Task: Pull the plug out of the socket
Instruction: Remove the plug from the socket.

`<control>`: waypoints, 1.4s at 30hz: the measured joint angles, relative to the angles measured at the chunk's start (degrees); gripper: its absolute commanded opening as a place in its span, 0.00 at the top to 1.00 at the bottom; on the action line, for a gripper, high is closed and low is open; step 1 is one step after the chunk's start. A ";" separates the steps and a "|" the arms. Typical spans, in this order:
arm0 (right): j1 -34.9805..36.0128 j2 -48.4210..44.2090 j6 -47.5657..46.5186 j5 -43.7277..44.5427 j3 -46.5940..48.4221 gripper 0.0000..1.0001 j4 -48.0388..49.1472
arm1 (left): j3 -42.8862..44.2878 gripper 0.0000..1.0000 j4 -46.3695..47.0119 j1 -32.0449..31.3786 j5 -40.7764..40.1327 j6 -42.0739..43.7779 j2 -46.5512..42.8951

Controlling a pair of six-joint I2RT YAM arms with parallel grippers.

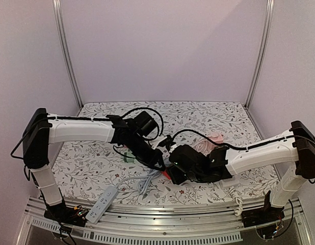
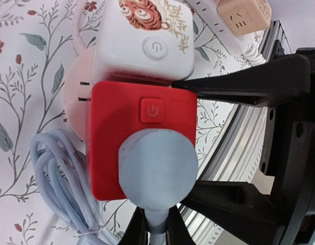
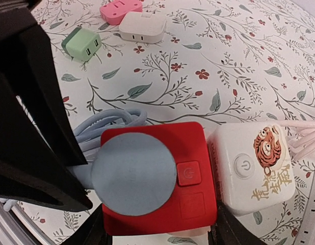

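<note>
Two grips, left hand [image 2: 153, 232] pinching round plug [image 2: 156, 168] (grey-blue), right hand [image 3: 160, 230] clamping square red socket [image 3: 194, 143]

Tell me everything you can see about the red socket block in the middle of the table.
The red socket block is a square, smooth plastic body with rounded corners, face up over the floral tablecloth. Its face carries a square power button and a blank recessed panel. A pale grey-blue round plug is seated in it, covering much of the face. A white tiger-print socket block sits against one side. The jaws of the right gripper flank it and appear to clamp it.
</note>
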 measured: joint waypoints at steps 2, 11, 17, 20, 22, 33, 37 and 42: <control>-0.39 -0.13 1.31 -1.03 0.26 0.85 -0.92 | -0.94 1.00 1.38 -0.39 -1.14 0.28 -0.55; -0.94 -0.81 2.75 -3.10 0.39 0.84 -2.62 | -3.50 1.00 5.27 -1.53 -2.47 0.02 -1.84; -0.92 -1.81 0.09 -3.17 -1.95 0.84 0.55 | -3.43 1.00 5.11 -1.60 -2.03 -0.74 -1.81; -0.48 -1.95 -1.57 -2.84 -2.64 0.84 1.77 | -2.80 1.00 3.96 -1.40 -1.29 -1.44 -1.77; -0.11 -1.97 -2.75 -2.21 -2.86 0.84 2.47 | -2.14 1.00 2.80 -0.94 -0.02 -1.97 -1.51; 1.22 -1.95 -5.27 0.31 -3.45 0.84 3.63 | -0.96 1.00 0.85 0.76 4.20 -3.08 -0.28; 1.29 -1.95 -4.11 0.74 -3.45 0.84 3.56 | -0.98 1.00 0.96 0.76 3.78 -3.02 -0.31; 1.27 -1.95 -1.05 0.70 -3.26 0.84 3.04 | -1.99 1.00 2.14 -0.31 1.73 -1.90 -1.29</control>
